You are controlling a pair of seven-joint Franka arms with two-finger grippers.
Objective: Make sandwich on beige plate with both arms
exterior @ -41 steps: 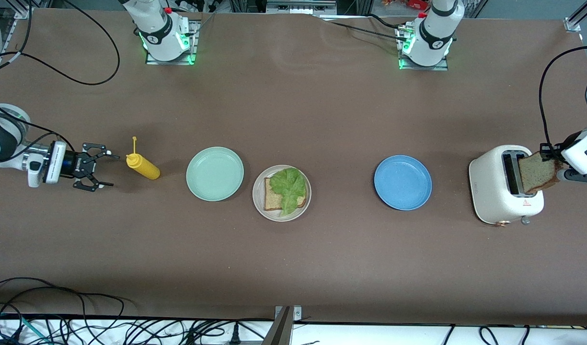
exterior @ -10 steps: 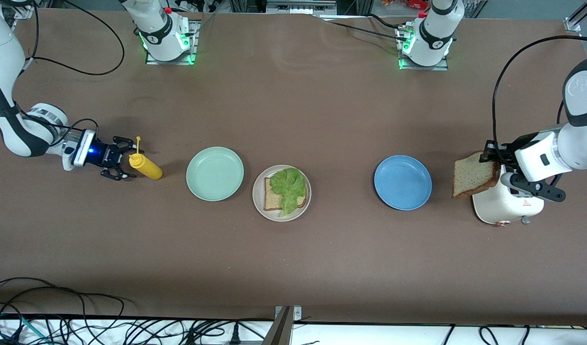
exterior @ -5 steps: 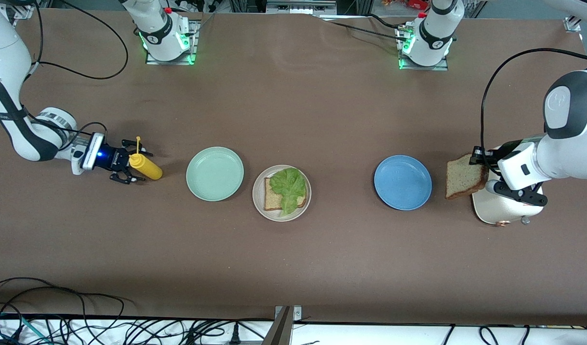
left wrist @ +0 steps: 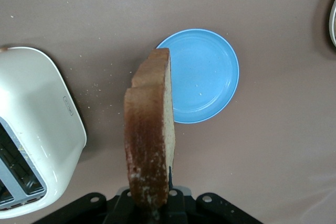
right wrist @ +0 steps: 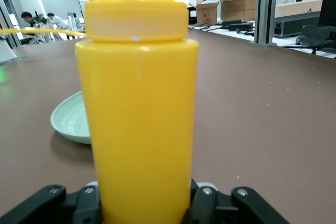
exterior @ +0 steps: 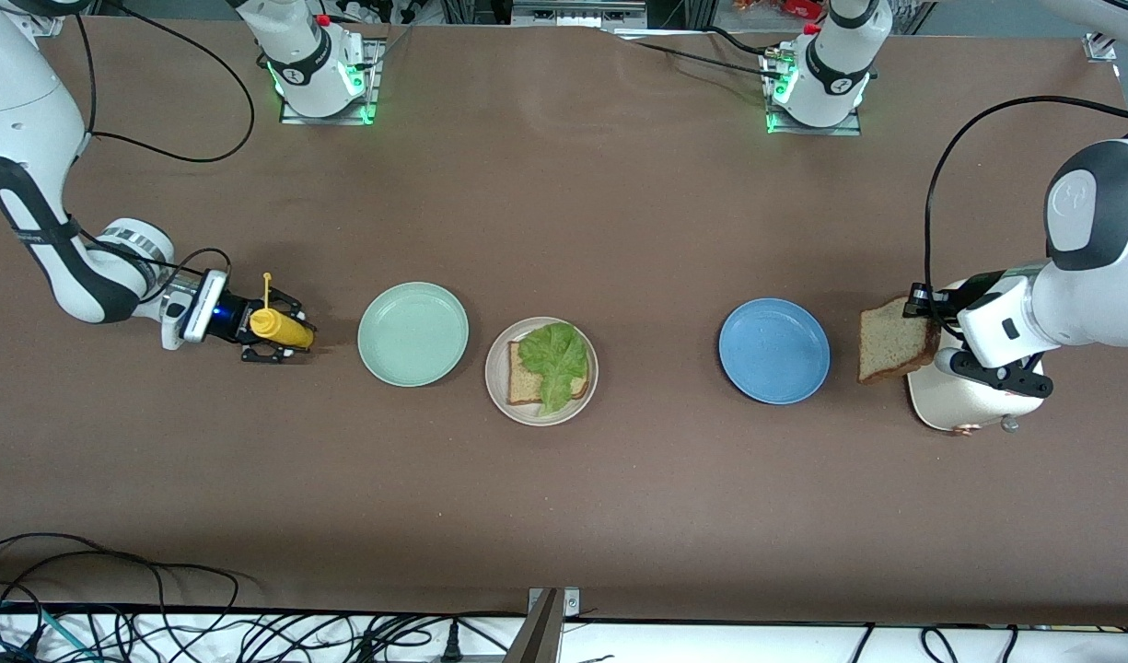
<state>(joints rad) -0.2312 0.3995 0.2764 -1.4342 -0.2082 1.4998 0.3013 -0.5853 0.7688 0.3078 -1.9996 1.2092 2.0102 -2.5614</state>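
The beige plate (exterior: 495, 366) sits mid-table with a bread slice (exterior: 521, 388) on it and a ruffled green lettuce leaf (exterior: 555, 355) on top. My left gripper (exterior: 930, 324) (left wrist: 152, 205) is shut on a second bread slice (exterior: 890, 339) (left wrist: 149, 129), held on edge in the air over the table between the blue plate and the toaster. At the right arm's end of the table my right gripper (exterior: 278, 339) (right wrist: 142, 203) is low, its fingers pressed on both sides of a yellow squeeze bottle (exterior: 283, 325) (right wrist: 139, 103).
A mint-green plate (exterior: 412, 333) (right wrist: 71, 121) lies between the bottle and the beige plate. A blue plate (exterior: 773, 350) (left wrist: 205, 77) and a white toaster (exterior: 964, 405) (left wrist: 37, 124) stand toward the left arm's end. Cables run along the table edge nearest the front camera.
My right gripper slid forward around the yellow bottle and closed on it. My left gripper carried the bread off the toaster toward the blue plate, then nearly stopped.
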